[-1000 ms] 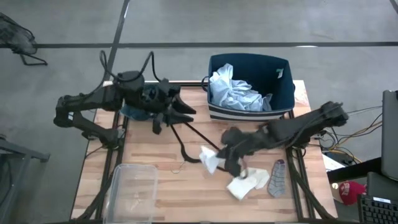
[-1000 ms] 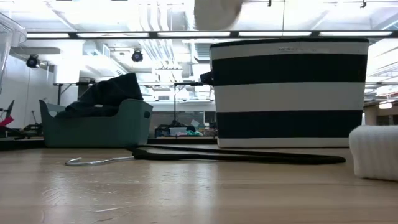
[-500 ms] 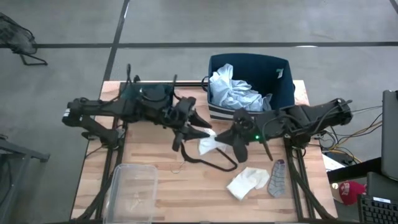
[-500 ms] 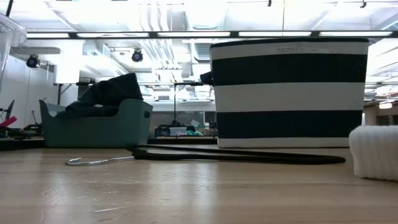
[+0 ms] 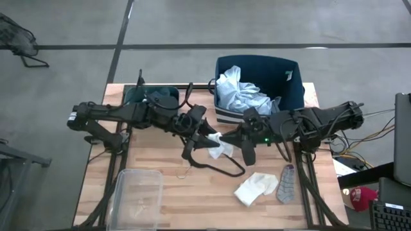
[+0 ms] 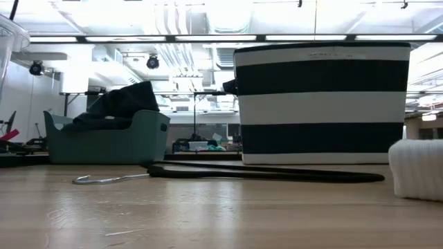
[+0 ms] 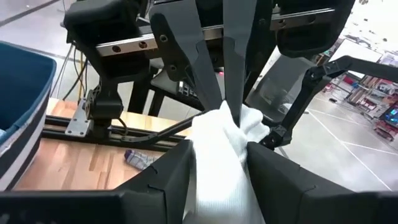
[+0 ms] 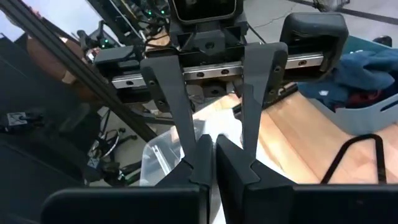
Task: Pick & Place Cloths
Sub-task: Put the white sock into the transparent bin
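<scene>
Cloth: small white knitted cloth (image 5: 219,147) held above mid-surface, between both arms.
Left jaws (image 5: 209,141): closing on it.
Right jaws (image 5: 229,136): pinched on its other end.

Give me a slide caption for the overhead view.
The right gripper grips, and the left closes around, one white sock mid-table beside the navy bin.

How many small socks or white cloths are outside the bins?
3: a white cloth held by the right gripper, a white knit sock and a grey patterned sock near the table's front right. Others may be hidden.
</scene>
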